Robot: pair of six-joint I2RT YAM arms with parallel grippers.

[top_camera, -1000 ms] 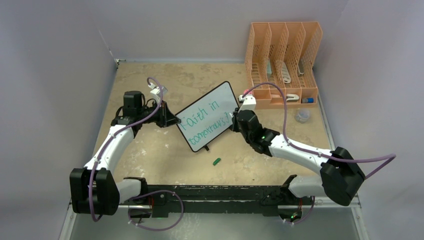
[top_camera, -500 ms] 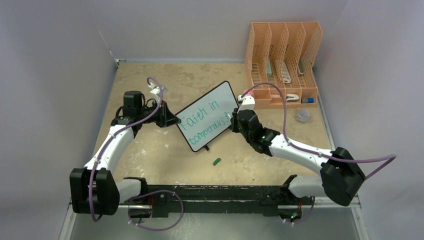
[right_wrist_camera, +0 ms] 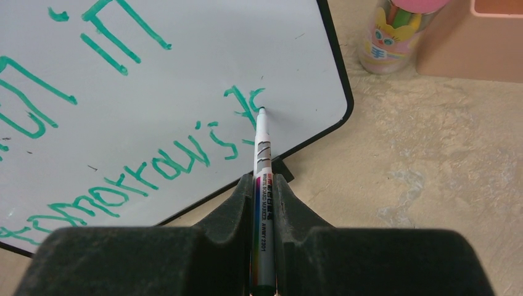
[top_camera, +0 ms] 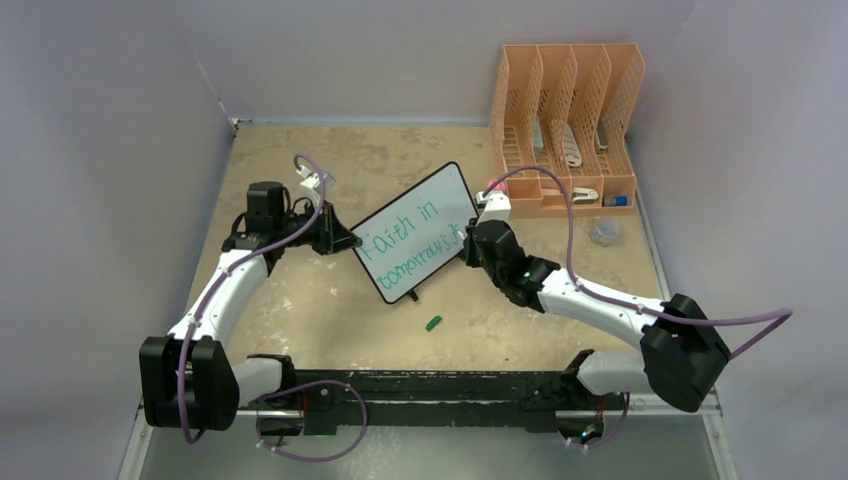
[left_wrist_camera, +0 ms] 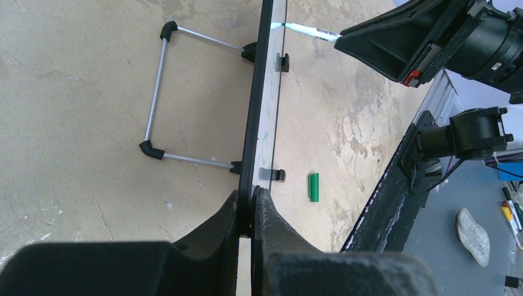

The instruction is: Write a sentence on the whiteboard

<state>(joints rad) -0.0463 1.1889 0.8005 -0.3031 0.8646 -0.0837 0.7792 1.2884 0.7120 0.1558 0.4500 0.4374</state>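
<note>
The whiteboard [top_camera: 415, 232] stands tilted on the table, black-framed, with green lettering [top_camera: 405, 240] in two lines: "Faith in" above "tomorrow's" and a part-drawn letter after it [right_wrist_camera: 243, 105]. My left gripper [top_camera: 350, 240] is shut on the board's left edge [left_wrist_camera: 250, 179]. My right gripper [top_camera: 466, 243] is shut on a white whiteboard marker [right_wrist_camera: 261, 185]. The marker tip [right_wrist_camera: 261, 110] touches the board near its lower right corner. The board also shows edge-on in the left wrist view [left_wrist_camera: 266, 92].
A green marker cap [top_camera: 433, 323] lies on the table in front of the board. An orange file rack [top_camera: 565, 125] stands at the back right. A pen cup [right_wrist_camera: 395, 31] stands by the board's right corner. A small clear object [top_camera: 604, 232] lies in front of the rack, near its right end.
The right gripper has shifted slightly at the board's right edge as a new green stroke appeared after "tomorrow's". The left arm and board have not moved.
</note>
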